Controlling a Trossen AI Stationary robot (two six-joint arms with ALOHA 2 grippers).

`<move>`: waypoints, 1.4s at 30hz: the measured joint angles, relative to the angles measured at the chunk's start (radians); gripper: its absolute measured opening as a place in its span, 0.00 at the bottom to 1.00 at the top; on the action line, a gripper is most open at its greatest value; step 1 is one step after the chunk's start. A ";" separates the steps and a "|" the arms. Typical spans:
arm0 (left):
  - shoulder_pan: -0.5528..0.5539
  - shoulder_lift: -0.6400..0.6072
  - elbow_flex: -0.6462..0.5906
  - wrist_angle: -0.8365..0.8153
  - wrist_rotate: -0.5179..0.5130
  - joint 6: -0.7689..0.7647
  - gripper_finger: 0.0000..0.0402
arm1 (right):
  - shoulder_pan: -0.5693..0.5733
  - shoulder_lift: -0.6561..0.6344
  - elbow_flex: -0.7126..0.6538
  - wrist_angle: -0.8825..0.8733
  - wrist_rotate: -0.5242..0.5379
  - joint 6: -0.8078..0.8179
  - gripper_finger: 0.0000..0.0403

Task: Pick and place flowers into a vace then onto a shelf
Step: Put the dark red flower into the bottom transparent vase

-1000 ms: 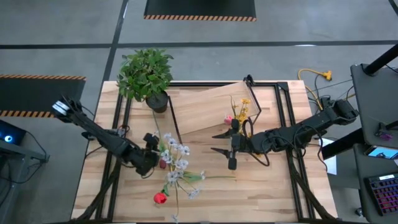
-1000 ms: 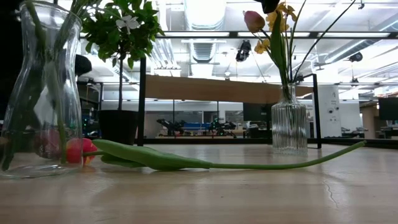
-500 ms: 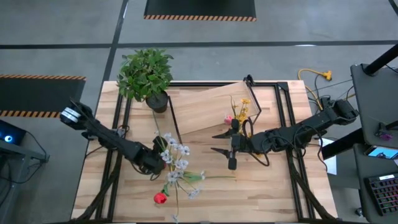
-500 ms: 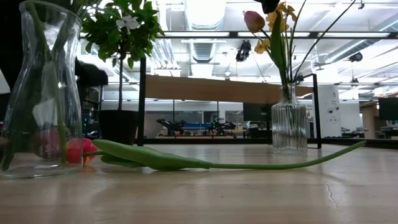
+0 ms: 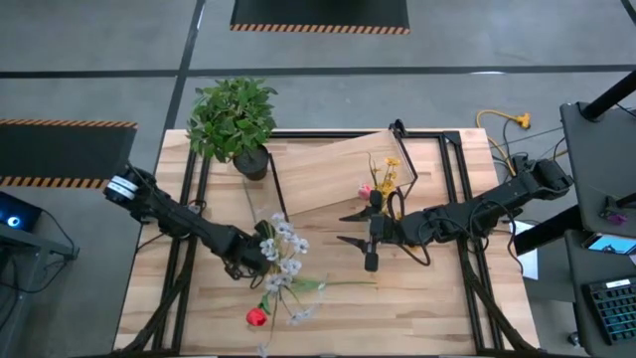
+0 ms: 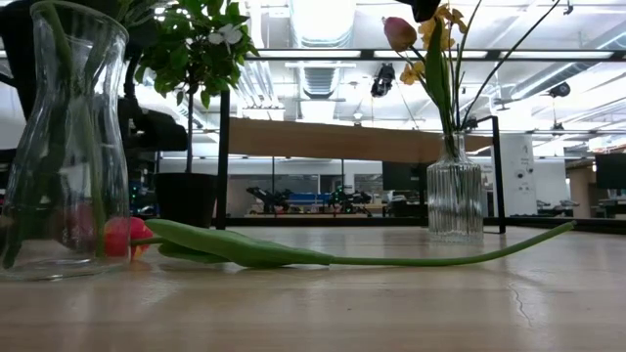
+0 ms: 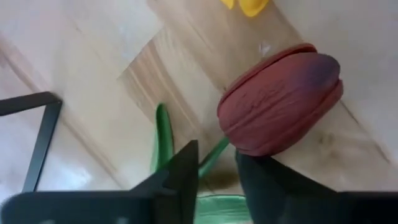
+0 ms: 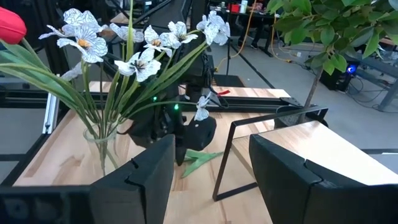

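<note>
A clear glass carafe vase [image 6: 64, 147] holds white-lilac sprays [image 5: 283, 247] and a bright red tulip [image 8: 9, 25] that leans toward the near edge. My left gripper [image 5: 254, 263] is at the vase's left side, closing on a dark red tulip [image 7: 280, 99]; in the high view the sprays hide that bloom. An orange-red tulip [image 6: 127, 237] lies flat on the table behind the carafe, its stalk [image 6: 440, 256] running right. A ribbed glass vase [image 6: 455, 196] with yellow blooms and a pink bud stands on the table before the shelf [image 5: 338, 174]. My right gripper [image 5: 345, 228] is open and empty beside it. My left gripper is closing on the dark red tulip's green stalk [image 7: 214, 155] just below the bloom, between its two fingers [image 7: 186, 171]. The bloom stands just beyond the fingertips, above the tabletop. The gripper hides the rest of the stalk.
A bushy green plant in a dark pot [image 5: 234, 119] stands at the far left. The shelf's black frame [image 5: 452, 159] and black rails [image 5: 189, 209] lie on the tabletop. My right arm [image 5: 467, 214] stretches in from the right. Bare wood shows at the near right [image 5: 427, 308].
My left gripper has moved toward the table's right and near edges, closer to the carafe vase. The white sprays have shifted a little to the right. My right arm has kept still.
</note>
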State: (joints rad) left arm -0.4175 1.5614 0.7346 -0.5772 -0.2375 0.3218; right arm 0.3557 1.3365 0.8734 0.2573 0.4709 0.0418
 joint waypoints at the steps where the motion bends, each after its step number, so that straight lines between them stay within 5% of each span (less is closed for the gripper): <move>1: 0.000 -0.002 0.000 0.002 0.003 0.000 0.19 | 0.000 0.000 0.000 0.000 0.000 0.000 0.49; 7: 0.000 -0.014 0.000 0.001 0.013 -0.043 0.01 | 0.000 0.000 0.000 -0.008 0.000 0.000 0.49; 30: -0.002 -0.316 0.338 -0.536 0.038 -0.324 0.00 | 0.002 0.000 0.002 -0.015 0.000 0.011 0.49; 37: -0.008 -0.489 0.373 -0.534 0.037 -0.499 0.00 | 0.002 0.000 0.003 -0.015 0.000 0.011 0.49; 42: -0.009 -0.634 0.346 -0.368 0.038 -0.548 0.00 | 0.002 0.000 0.003 -0.015 0.000 0.011 0.49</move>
State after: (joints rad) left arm -0.4267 0.9273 1.0807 -0.9455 -0.1998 -0.2260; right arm 0.3576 1.3365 0.8768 0.2428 0.4709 0.0528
